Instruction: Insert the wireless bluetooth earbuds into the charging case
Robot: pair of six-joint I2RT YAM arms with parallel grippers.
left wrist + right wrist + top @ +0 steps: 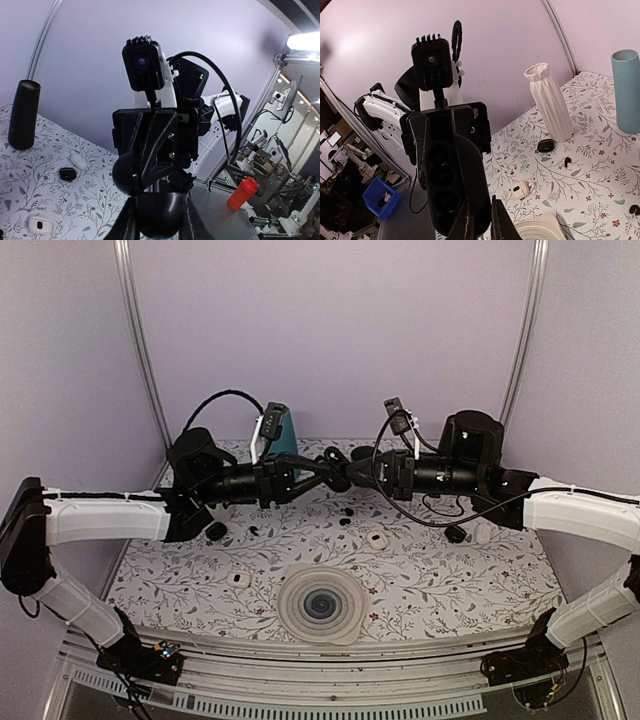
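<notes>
A black charging case point(337, 473) hangs open in the air between both arms, above the table's far middle. My left gripper point(322, 473) is shut on its rounded base point(159, 212). My right gripper point(353, 476) is shut on the edge of the curved lid point(477, 185); the well side point(439, 185) faces this camera and the wells look empty. Two tiny black earbuds point(346, 516) lie on the table just below the case. Small black specks also show in the right wrist view: one bud point(567, 161) and another at the edge point(634, 210).
Other black cases point(215, 531) point(456, 534), white cases point(377, 538) point(238, 579) and a ribbed round dish point(320, 605) lie on the floral table. A teal vase point(277, 427), a white vase point(550, 102) and a black cylinder point(22, 115) stand at the back.
</notes>
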